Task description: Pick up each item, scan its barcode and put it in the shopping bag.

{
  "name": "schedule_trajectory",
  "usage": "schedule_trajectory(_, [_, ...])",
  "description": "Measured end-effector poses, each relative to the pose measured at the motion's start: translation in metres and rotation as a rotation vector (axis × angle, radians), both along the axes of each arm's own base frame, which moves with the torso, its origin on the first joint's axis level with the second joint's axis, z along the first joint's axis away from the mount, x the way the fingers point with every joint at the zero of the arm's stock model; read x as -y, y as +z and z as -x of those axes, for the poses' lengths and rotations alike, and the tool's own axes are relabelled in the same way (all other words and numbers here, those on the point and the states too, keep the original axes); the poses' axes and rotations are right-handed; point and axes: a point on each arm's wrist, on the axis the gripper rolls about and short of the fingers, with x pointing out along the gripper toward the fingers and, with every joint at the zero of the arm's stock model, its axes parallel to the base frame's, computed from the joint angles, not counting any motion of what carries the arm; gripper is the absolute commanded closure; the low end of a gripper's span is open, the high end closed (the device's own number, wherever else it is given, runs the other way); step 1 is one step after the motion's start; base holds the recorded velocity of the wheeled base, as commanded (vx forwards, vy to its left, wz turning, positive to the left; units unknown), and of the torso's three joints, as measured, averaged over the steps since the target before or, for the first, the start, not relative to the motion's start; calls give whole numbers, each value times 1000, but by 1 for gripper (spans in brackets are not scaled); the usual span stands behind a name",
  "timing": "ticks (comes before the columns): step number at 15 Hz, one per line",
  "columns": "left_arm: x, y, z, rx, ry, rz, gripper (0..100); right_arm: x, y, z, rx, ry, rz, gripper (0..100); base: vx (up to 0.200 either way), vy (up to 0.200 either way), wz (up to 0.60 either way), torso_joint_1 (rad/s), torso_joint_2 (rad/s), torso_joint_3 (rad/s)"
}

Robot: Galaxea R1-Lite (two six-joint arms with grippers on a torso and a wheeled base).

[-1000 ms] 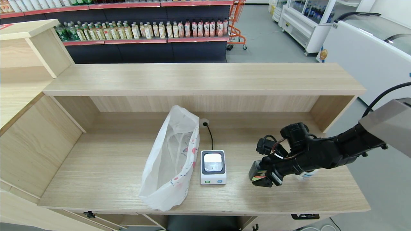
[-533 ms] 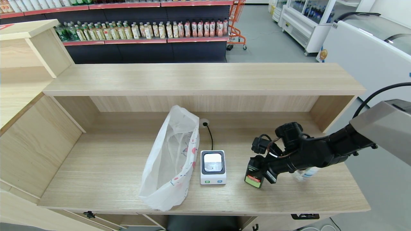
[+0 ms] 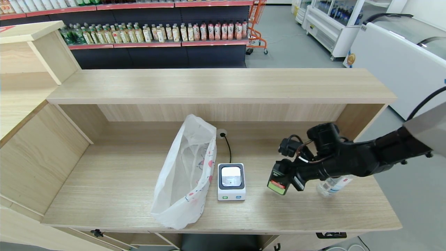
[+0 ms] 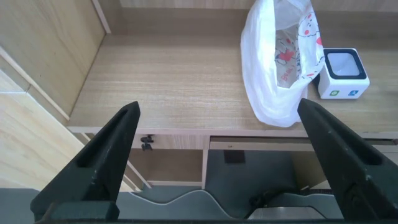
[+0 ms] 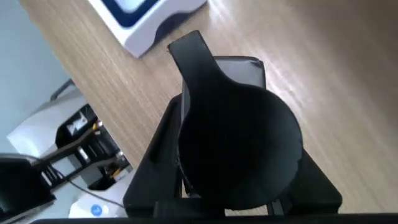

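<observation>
At the till, from the head view, the right gripper [image 3: 284, 177] hangs over the counter [image 3: 115, 181] with its jaws closed on a small dark box [image 3: 277, 185] with a red and green label. The box sits near the scanner [image 3: 231, 181], off to its right and apart from it, and looks to be held just clear of the wood. A clear bottle [image 3: 331, 186] lies on the counter under that arm, waiting its turn. The shopping bag [image 3: 186, 174] slumps open just to the scanner's left, touching or nearly so. From the left wrist view, the left gripper [image 4: 217, 107] is held back off the counter's near edge, jaws spread wide and holding nothing, with bag and scanner beyond. From the right wrist view, the dark box is gripped above the wood grain, with the scanner's white corner close by; I cannot see where its barcode sits. To my eye the pick is done and the scan comes next: carry the box over the scanner window, turn the barcode face down towards it, and only then go on to the bag's open mouth.
</observation>
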Motion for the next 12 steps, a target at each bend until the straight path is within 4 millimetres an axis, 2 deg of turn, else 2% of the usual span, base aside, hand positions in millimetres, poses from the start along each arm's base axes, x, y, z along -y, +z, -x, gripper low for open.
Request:
schedule_trajectory(3, [0, 0, 0, 0, 0, 0, 0, 14, 53, 23, 83, -67, -75, 100, 0, 0, 0, 0, 0, 0])
schedule_trajectory(5, [0, 0, 0, 0, 0, 0, 0, 26, 70, 44, 142, -71, -76, 100, 0, 0, 0, 0, 0, 0])
schedule_trajectory(7, [0, 0, 0, 0, 0, 0, 0, 36, 74, 72, 256, -10, -18, 100, 0, 0, 0, 0, 0, 0])
schedule_trajectory(9, [0, 0, 0, 0, -1, 0, 0, 51, 66, 103, 445, 98, 120, 100, 0, 0, 0, 0, 0, 0])
schedule_trajectory(10, [0, 0, 0, 0, 0, 0, 0, 57, 59, 117, 518, 198, 208, 100, 0, 0, 0, 0, 0, 0])
schedule_trajectory(12, [0, 0, 0, 0, 0, 0, 0, 62, 53, 138, 717, 506, 320, 100, 0, 0, 0, 0, 0, 0])
